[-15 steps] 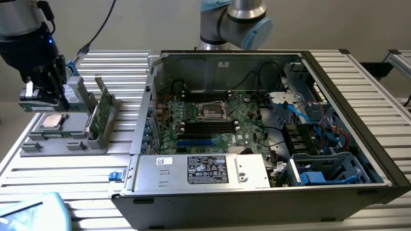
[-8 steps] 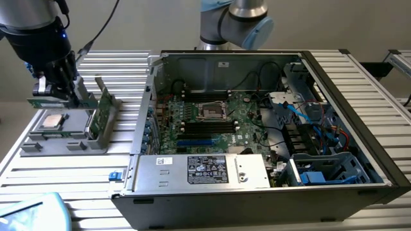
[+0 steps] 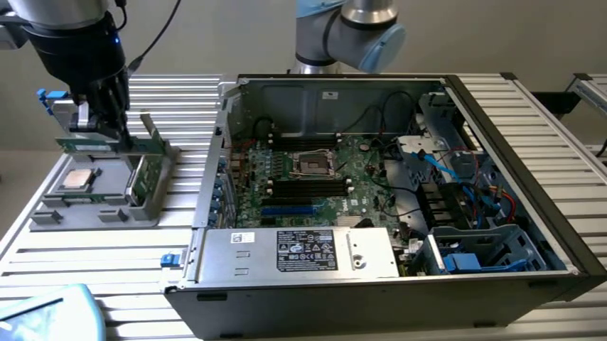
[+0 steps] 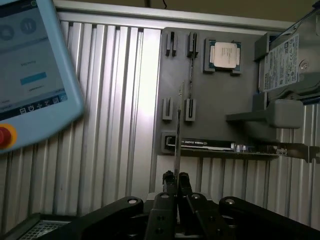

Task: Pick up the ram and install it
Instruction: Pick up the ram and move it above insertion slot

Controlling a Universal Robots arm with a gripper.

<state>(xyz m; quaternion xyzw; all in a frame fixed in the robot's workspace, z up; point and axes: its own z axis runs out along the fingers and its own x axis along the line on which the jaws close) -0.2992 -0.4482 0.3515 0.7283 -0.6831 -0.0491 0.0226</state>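
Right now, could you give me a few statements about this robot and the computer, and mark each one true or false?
1. The jaws are shut on the ram. True.
2. The ram already sits in the motherboard. False: it is held over the grey tray, outside the computer case.
3. The computer case is closed. False: it is open and its inside shows.
4. A processor lies in the grey tray. True.
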